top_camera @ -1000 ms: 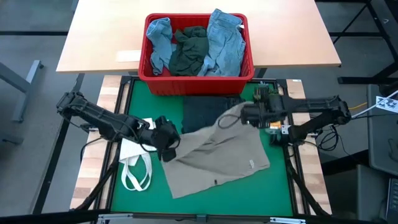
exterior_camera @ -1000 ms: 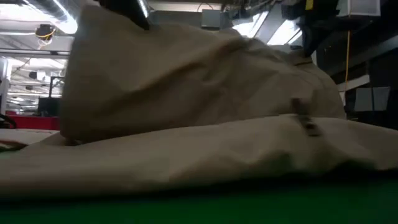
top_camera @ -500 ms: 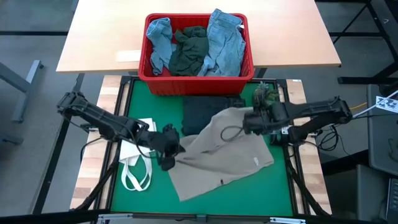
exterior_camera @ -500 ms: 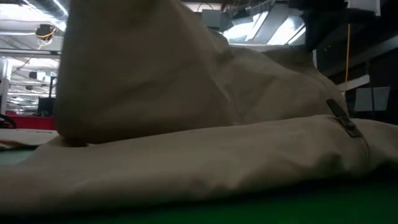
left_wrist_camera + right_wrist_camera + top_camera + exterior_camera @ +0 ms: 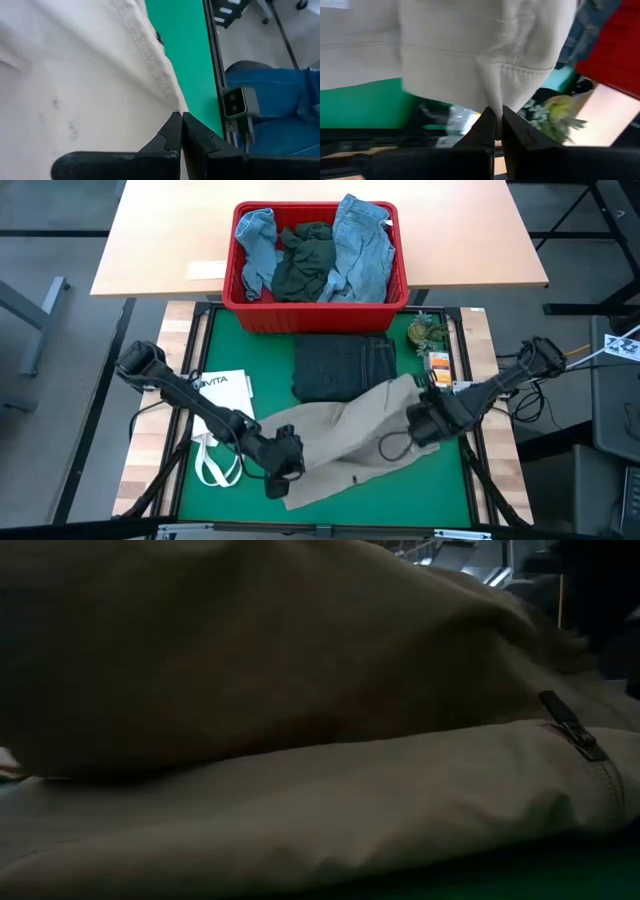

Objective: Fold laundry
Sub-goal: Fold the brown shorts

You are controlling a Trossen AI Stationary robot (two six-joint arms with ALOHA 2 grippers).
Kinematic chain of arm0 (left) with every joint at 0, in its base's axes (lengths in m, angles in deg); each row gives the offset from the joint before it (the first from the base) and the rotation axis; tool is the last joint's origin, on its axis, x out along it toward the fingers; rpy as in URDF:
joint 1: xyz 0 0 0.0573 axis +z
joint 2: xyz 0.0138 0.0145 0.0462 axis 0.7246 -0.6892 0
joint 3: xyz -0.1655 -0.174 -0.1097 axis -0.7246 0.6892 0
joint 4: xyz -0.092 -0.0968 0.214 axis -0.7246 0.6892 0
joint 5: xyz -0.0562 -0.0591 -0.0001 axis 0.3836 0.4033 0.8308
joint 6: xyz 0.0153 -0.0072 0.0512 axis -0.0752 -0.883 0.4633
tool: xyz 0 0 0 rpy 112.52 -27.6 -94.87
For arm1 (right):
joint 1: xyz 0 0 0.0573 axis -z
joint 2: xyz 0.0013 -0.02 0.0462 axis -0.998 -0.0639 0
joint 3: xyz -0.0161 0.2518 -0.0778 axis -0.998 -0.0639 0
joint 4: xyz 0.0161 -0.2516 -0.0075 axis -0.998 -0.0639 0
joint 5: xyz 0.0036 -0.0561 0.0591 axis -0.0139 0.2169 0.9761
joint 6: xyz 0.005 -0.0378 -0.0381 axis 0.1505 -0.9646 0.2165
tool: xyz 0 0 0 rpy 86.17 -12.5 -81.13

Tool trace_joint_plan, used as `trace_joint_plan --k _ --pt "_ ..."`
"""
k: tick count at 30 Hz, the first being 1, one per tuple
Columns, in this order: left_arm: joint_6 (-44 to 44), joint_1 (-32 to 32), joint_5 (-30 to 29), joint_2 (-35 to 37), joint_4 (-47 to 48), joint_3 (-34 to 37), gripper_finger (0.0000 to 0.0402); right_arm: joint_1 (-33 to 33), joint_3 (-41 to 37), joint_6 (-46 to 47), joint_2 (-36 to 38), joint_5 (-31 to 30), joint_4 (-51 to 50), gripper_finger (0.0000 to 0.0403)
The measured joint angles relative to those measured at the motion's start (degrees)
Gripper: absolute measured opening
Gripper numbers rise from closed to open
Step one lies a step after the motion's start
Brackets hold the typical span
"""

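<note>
- The left arm reaches in a long diagonal from the table's left edge down toward the near side, its left gripper (image 5: 285,465) low over the green mat (image 5: 225,350) with its fingers pinched tight on the edge of the beige garment (image 5: 350,445).
- In the left wrist view the two dark fingers (image 5: 172,132) meet at the tips, with the stitched hem of the beige cloth (image 5: 75,75) caught between them.
- The right arm comes in from the table's right edge, bent at the elbow and angled inward; its right gripper (image 5: 420,425) is clamped on the opposite end of the same garment.
- In the right wrist view the beige fabric (image 5: 480,50) hangs bunched from the closed fingertips (image 5: 487,120).
- The beige garment lies across the near half of the mat, folded over itself between the two grippers; in the low view it fills almost the whole frame (image 5: 300,800).
- A folded dark garment (image 5: 340,368) lies flat just behind it, and beyond that a red basket (image 5: 245,305) holds light blue and dark green pieces.
- A white tote bag (image 5: 220,395) lies on the mat beneath the left arm.
</note>
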Motion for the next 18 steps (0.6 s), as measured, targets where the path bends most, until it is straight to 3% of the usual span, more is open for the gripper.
trace_joint_plan --k 10,18 --pt "-0.31 -1.97 4.64 -4.67 -6.62 0.00 0.0000 -10.47 -5.87 7.13 0.00 12.51 9.13 0.0012" --pt "-2.34 -2.30 9.65 -4.71 -9.34 0.00 0.0020 -12.77 -6.04 9.90 0.00 20.17 13.81 0.0012"
